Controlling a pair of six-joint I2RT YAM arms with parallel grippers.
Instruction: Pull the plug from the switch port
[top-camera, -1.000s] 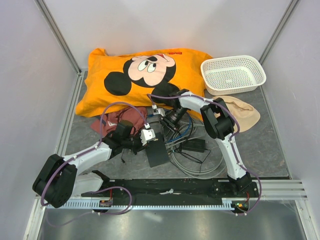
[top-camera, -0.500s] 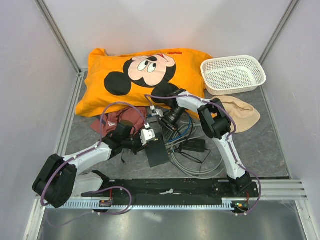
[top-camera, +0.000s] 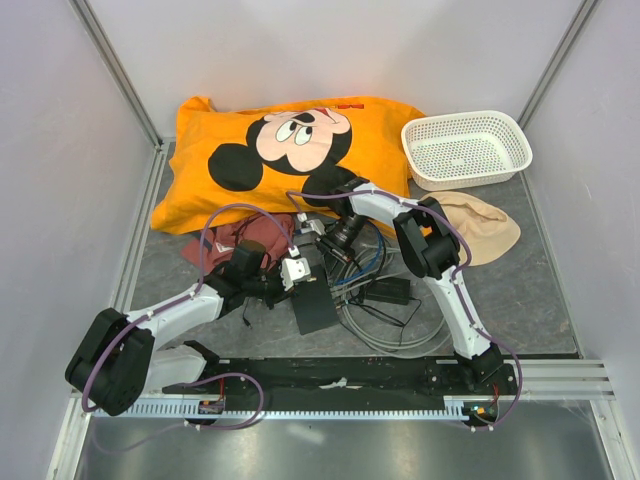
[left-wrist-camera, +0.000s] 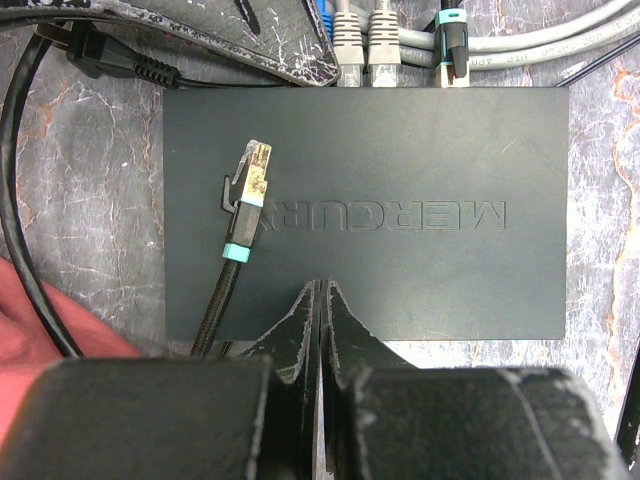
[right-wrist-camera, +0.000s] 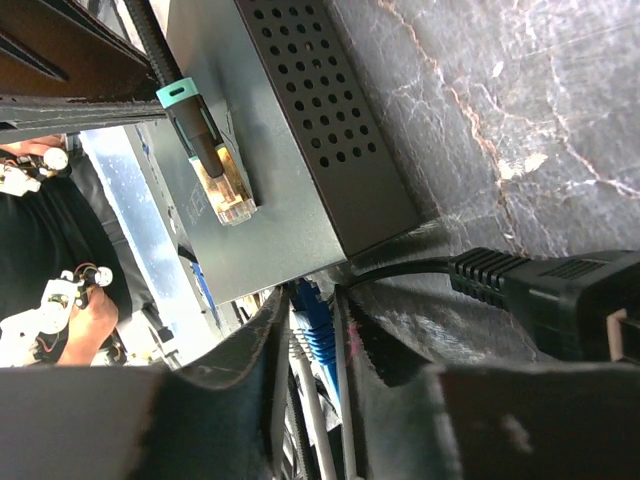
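The dark grey switch (left-wrist-camera: 400, 140) lies flat on the table; it also shows in the top view (top-camera: 316, 306). My left gripper (left-wrist-camera: 320, 290) is shut and empty, its tips resting on the switch's near edge. Two grey plugs (left-wrist-camera: 367, 45) and a black teal-ringed plug (left-wrist-camera: 451, 45) sit in ports along the far edge. A loose black teal-ringed plug (left-wrist-camera: 250, 180) lies on top of the switch. My right gripper (right-wrist-camera: 310, 300) is at the port side of the switch (right-wrist-camera: 300, 120), shut on a blue plug (right-wrist-camera: 318, 338) whose tip is against that side.
An orange Mickey cushion (top-camera: 290, 150) and a white basket (top-camera: 466, 148) lie at the back. A beige cloth (top-camera: 490, 225) is at the right, a maroon cloth (top-camera: 245, 238) at the left. A black adapter brick (top-camera: 386, 292) and looped cables (top-camera: 400, 338) lie right of the switch. A black power plug (right-wrist-camera: 545, 290) is beside it.
My right arm has shifted slightly left at the port side of the switch. My left arm has not moved.
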